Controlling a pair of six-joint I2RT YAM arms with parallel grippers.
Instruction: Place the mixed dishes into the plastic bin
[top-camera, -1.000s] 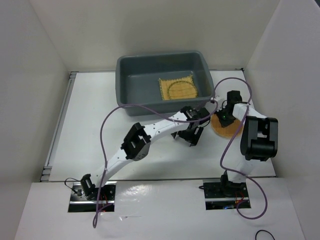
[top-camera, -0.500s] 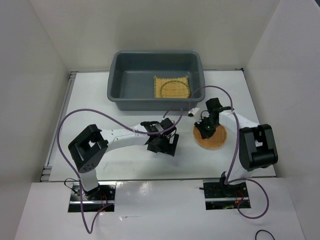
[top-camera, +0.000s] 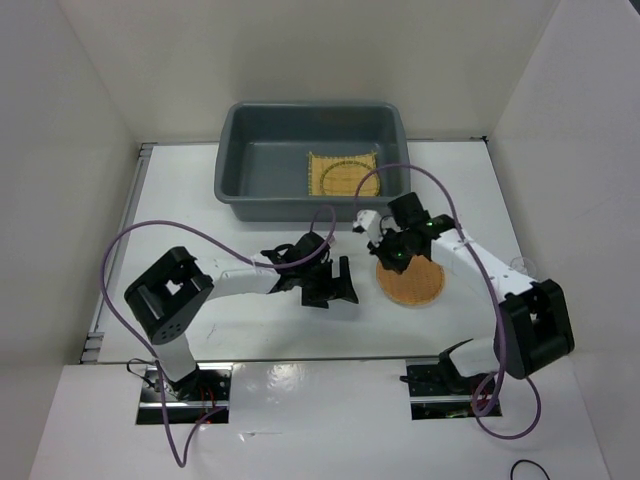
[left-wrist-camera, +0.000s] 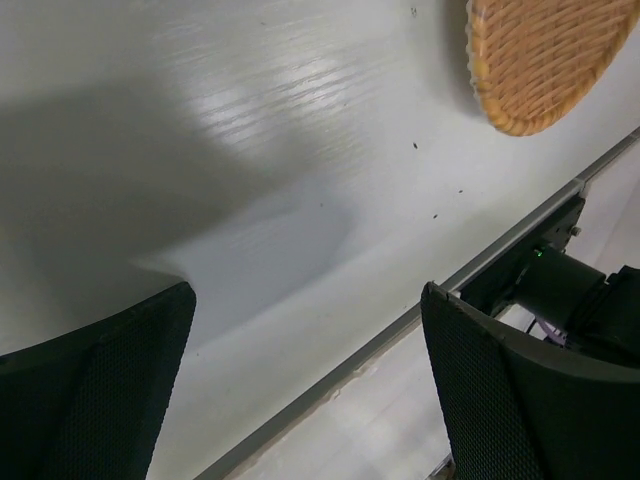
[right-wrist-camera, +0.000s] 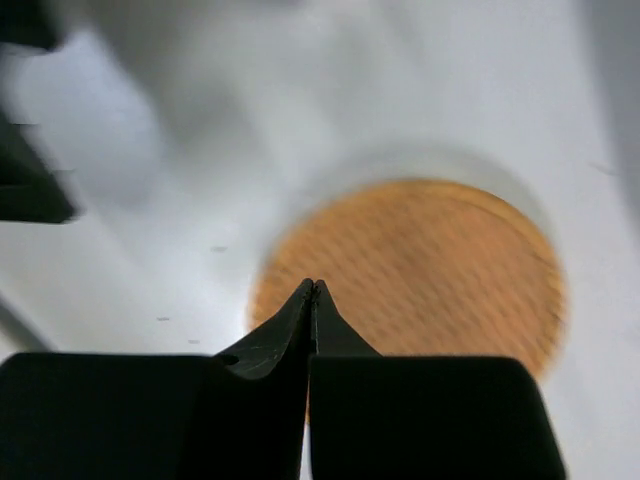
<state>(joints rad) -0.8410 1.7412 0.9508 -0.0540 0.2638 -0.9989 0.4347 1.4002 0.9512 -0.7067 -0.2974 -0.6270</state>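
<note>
The orange-brown disc (top-camera: 410, 284) has shifted leftward on the surface (top-camera: 200, 220), still outside the bin (top-camera: 232, 150) holding the square mat (top-camera: 343, 176); right fingers (right-wrist-camera: 270, 345) are pressed together, empty, above it, left fingers (left-wrist-camera: 100, 390) wide, empty nearby.

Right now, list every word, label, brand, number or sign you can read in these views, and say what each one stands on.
No readable text in any view.
Grey plastic bin: plain walls, no label showing.
Square yellow mat: woven pattern only.
Orange-brown disc: woven pattern only.
Green lights on the right arm: lights only, no characters.
</note>
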